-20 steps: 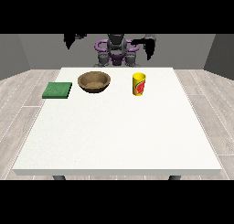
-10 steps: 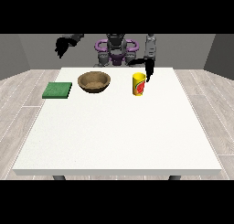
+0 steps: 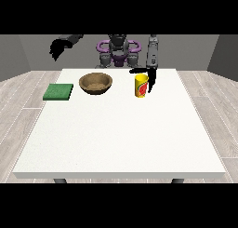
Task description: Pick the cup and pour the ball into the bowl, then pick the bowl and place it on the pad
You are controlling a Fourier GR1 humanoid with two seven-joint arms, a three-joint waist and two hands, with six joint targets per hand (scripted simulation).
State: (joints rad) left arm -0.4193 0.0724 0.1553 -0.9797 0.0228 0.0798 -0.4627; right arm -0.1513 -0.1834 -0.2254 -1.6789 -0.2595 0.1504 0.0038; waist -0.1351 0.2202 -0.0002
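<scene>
- Front view: compared with half a second ago, you can see the hand at the view's right (image 3: 151, 81) has come lower and now hangs just beside the cup (image 3: 141, 85), on the cup's right side as the view shows it; its thumb sticks out over the cup's rim while the fingers point down along the cup's wall.
- That hand looks released, fingers straight and not wrapped round the cup; you cannot tell whether they touch it.
- A second ago this hand was up by the robot's waist, so its arm has swung down and forward over the surface (image 3: 121, 134).
- The hand at the view's left (image 3: 57, 49) stays raised beyond the surface's far left corner, holding nothing; you cannot tell how its fingers lie.
- The cup, yellow with a red mark, stands upright near the surface's far edge, right of the middle, where it stood before.
- The ball is not visible to you.
- The bowl (image 3: 95, 83), brown, sits near the far edge, left of the cup and apart from it, unmoved.
- The pad (image 3: 58, 91), green, lies flat near the far left corner, left of the bowl, unmoved.
</scene>
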